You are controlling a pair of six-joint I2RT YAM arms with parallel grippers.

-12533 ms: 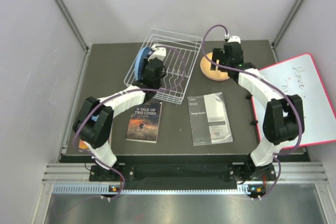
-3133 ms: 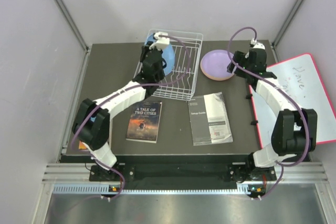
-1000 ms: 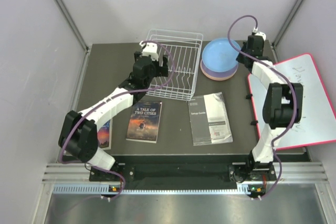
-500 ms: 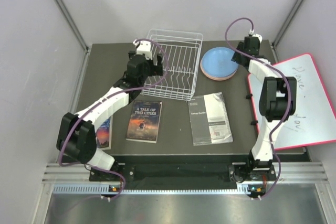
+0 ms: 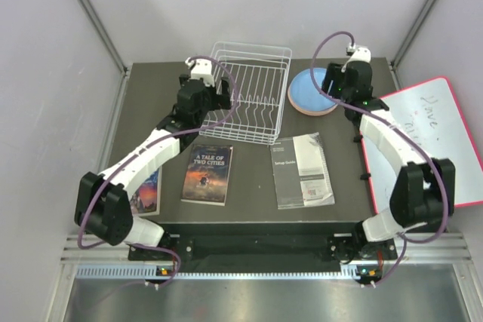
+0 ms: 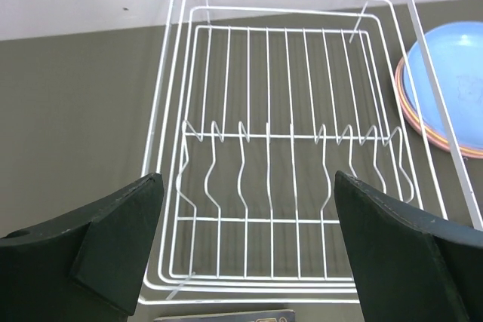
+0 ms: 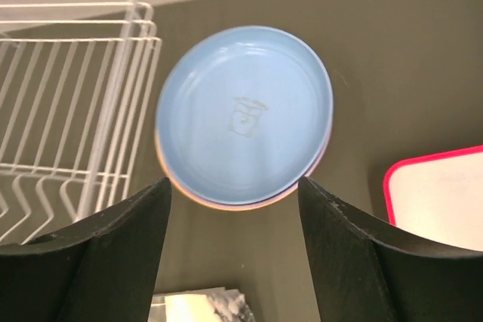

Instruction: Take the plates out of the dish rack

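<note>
The white wire dish rack [image 5: 250, 94] [image 6: 272, 133] [image 7: 72, 88] stands at the back of the table with no plates in it. To its right the plates lie in a flat stack, the light blue plate [image 5: 309, 90] [image 7: 245, 115] [image 6: 449, 84] on top. Orange-tan and lilac rims show under the blue one in the right wrist view. My right gripper [image 5: 333, 85] [image 7: 234, 186] hovers open above the stack, holding nothing. My left gripper [image 5: 213, 96] [image 6: 245, 186] is wide open above the rack's near left side, holding nothing.
A dark book [image 5: 207, 175] and a grey booklet [image 5: 302, 170] lie in front of the rack. A red-framed whiteboard [image 5: 441, 141] [image 7: 441, 194] lies at the right edge. Another book [image 5: 147, 190] is partly under the left arm. Grey walls close in behind and at both sides.
My right gripper opened, let go of the light blue plate onto the stack, and rose. The left gripper rose a little over the rack, now open.
</note>
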